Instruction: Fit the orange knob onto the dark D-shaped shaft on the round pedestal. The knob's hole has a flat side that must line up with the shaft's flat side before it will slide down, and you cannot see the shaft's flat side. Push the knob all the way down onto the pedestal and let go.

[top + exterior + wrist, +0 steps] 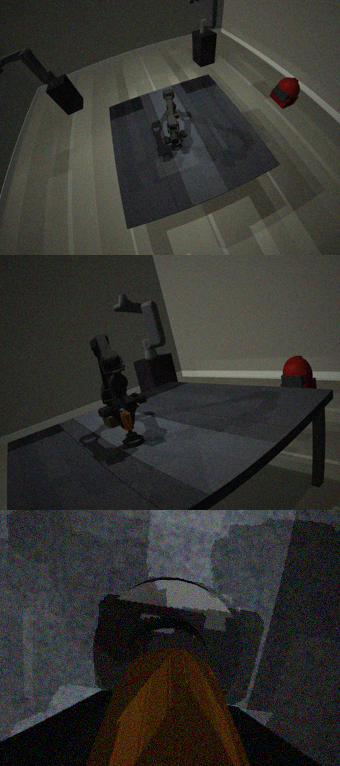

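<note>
The orange knob (126,420) (170,720) is upright between the fingers of my gripper (127,424) (168,710), which is shut on it. The round dark pedestal (137,442) (195,599) (177,147) stands on the table under the knob. In the exterior view, the knob's lower end is at the top of the short dark stub above the pedestal, with the pedestal's wide base well below it. The wrist view shows the pedestal beyond the knob's rounded end. Whether the shaft's tip is inside the hole is hidden, and so is the shaft's flat side.
The dark table (148,191) (233,411) carries shadows of the arm. Away from the table are a red domed object (290,87) (297,366), a black block (64,94) with a dark arm, and another block (204,48) (156,371) with a grey arm.
</note>
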`<state>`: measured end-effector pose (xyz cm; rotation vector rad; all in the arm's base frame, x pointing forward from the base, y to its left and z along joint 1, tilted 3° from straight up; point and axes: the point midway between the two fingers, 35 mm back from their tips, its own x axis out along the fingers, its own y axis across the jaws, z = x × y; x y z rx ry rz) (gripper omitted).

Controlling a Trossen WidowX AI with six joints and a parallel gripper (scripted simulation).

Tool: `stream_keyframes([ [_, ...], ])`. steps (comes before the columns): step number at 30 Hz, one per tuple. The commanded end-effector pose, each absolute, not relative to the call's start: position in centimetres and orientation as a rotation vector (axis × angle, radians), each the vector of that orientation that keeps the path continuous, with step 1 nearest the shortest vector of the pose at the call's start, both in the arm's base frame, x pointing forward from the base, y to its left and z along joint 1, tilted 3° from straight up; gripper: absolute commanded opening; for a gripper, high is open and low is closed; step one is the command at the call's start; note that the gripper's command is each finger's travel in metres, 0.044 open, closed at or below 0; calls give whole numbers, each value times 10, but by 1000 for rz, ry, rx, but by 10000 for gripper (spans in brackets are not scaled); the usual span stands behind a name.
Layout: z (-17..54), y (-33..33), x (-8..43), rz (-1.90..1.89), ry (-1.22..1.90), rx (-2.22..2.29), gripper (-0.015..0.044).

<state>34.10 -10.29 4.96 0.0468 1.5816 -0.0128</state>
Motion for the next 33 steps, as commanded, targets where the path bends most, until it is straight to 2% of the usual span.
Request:
stream_keyframes([
  [1,49,-104,341,8,1582,21,0],
  [33,44,-103,341,20,1582,9,0],
])
